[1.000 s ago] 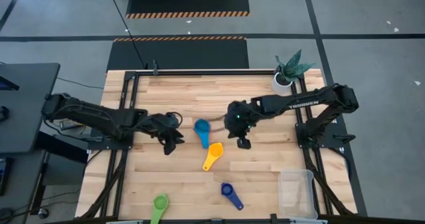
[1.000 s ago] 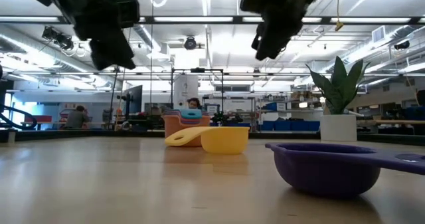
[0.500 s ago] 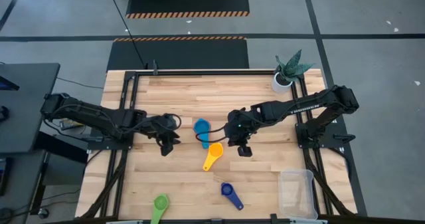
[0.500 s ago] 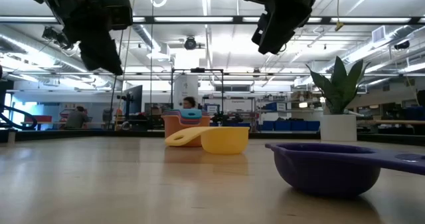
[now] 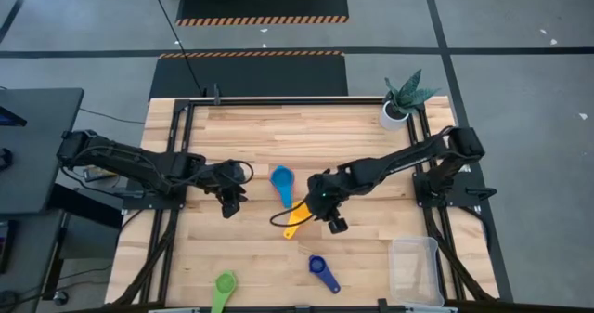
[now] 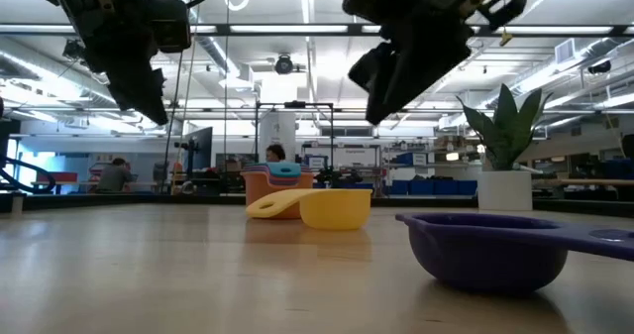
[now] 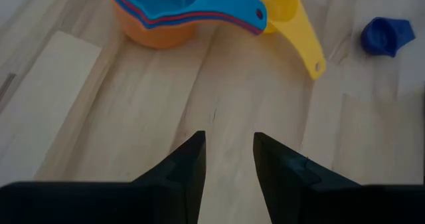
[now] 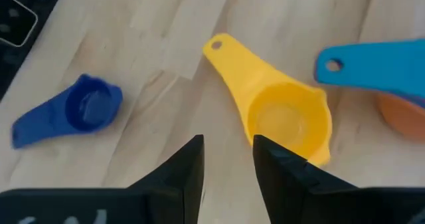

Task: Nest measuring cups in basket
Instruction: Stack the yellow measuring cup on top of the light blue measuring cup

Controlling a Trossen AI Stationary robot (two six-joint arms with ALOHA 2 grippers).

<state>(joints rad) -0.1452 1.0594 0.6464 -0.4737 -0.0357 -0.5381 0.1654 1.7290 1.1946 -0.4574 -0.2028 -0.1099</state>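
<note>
**Right arm swings over the yellow cup**

The yellow cup (image 5: 295, 219) lies mid-table, bowl toward the far side, handle pointing near. A second ago the right gripper (image 5: 329, 222) hung beside the stack, farther back; it has since travelled nearer and leftward and now hovers just right of the yellow cup, above the table and not touching it. Its fingers (image 8: 189, 164) are parted with nothing between them, and the right wrist view shows the cup just ahead of them. I judge this as lining up for a pick of the yellow cup, the next piece to nest.

Just beyond the yellow cup sits the stack (image 5: 281, 179): a light blue cup on top, with red and darker blue rims showing under it and an orange cup at the bottom in the left wrist view. A dark blue cup (image 5: 320, 269) lies nearer, between the yellow cup and the basket (image 5: 415, 271), which stands at the near right corner with no cup in it. A green cup (image 5: 223, 285) lies at the near edge, left of centre.

Count: seven cups, namely four stacked and three loose; one basket.

The left gripper (image 5: 228, 202) has drifted slightly left and waits left of the stack, fingers (image 7: 188, 167) apart and holding nothing. A potted plant (image 5: 402, 101) stands at the far right corner.
</note>
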